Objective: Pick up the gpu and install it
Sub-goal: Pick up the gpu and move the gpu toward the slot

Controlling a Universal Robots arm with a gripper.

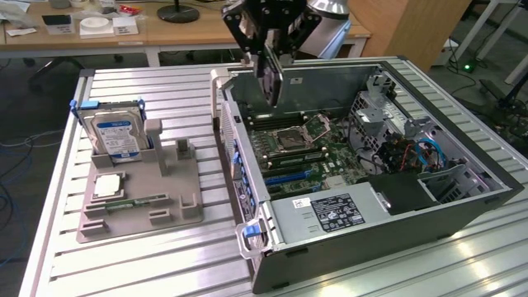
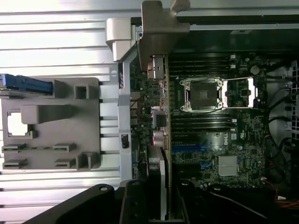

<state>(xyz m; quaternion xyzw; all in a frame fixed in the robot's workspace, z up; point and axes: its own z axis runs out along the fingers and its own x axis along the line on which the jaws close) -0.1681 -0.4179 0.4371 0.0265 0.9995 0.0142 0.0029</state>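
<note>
Drive [image 1: 115, 137] standing in grey tray [image 1: 140, 204] at exterior view's left. Gripper [image 1: 272, 43] clenching gpu [image 1: 272, 86] by upper edge; card hanging edge-on above open case [image 1: 462, 204], over board [image 1: 305, 148]. Gpu looking light, stiff, fragile: gripping at bare edges seeming safest, sparing cooler and contacts. Ribbed metal desk [image 1: 165, 266] lying flat, hard, likely slick. Office tables and floor cables surrounding; case walls crowding card.

Slatted metal desk [image 1: 123, 266], bearing in the exterior view a grey parts holder [image 1: 177, 192] at nine o'clock and, just beside, an open computer case [image 1: 371, 253] at three o'clock.
</note>
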